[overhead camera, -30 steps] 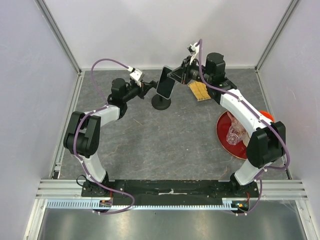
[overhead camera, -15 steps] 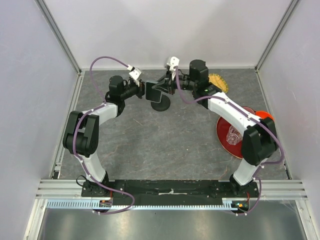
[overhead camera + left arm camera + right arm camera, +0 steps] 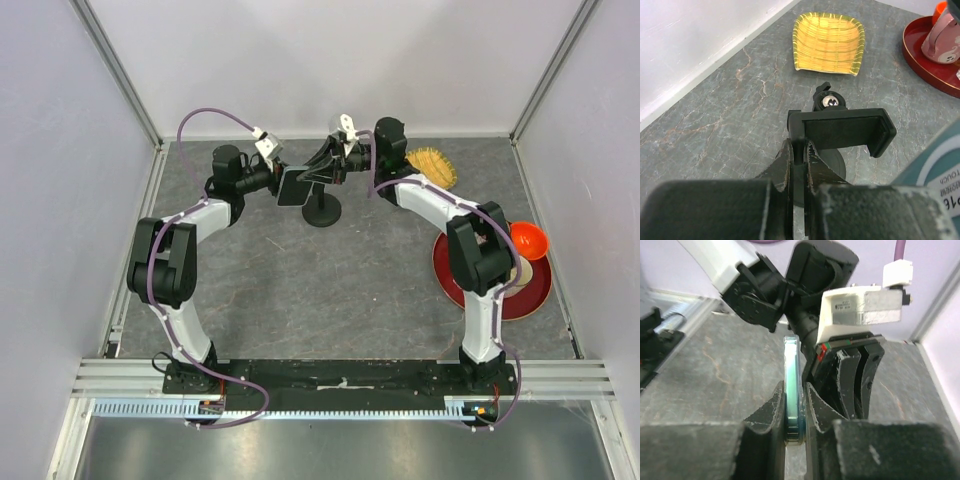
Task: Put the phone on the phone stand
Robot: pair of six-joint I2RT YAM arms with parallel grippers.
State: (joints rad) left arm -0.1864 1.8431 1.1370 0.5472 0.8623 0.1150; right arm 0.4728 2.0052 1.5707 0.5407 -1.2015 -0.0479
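The phone (image 3: 792, 390) is clamped by its two flat faces in the right gripper (image 3: 795, 407), whose jaws are closed down to the slab's thickness. From the right wrist it is seen edge-on, its long axis running up and away from the fingers toward the left arm. The left gripper (image 3: 799, 152) is pinched fully shut on the left end of the cradle (image 3: 845, 131) of the phone stand (image 3: 322, 212), so the stand is judged to be steadied rather than free.

The coming move is judged to turn on one relation. The phone is held just beside the cradle, off its right end and above the table (image 3: 730, 110), and is not yet within the clip.

In the left wrist view only a teal corner bearing a label is caught at the lower right edge. It is probably the phone's back, though too little is shown to be sure. The cradle's open face and the ball joint (image 3: 829, 101) are shown there and are hidden from the right wrist. The grip on the phone is shown from the right wrist and from overhead. From overhead, phone and cradle are merged into one dark shape.
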